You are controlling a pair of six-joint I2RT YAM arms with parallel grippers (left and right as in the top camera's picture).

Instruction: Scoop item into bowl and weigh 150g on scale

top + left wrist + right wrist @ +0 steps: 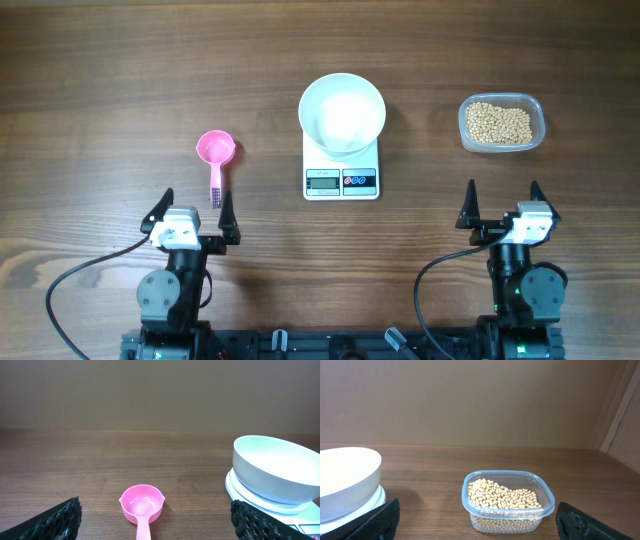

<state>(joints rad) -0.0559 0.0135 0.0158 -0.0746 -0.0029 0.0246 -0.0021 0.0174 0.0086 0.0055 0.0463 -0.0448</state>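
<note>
A white bowl stands empty on the white scale at the table's middle. The item, tan beans, fills a clear plastic tub at the right. A pink scoop lies on the left, handle toward me. My left gripper sits open just short of the scoop's handle. Open too, my right gripper rests near the front edge, well short of the tub. Neither holds anything.
Bare wooden tabletop lies around the objects. A plain wall rises behind the table in both wrist views. Black cables trail from the arm bases at the front.
</note>
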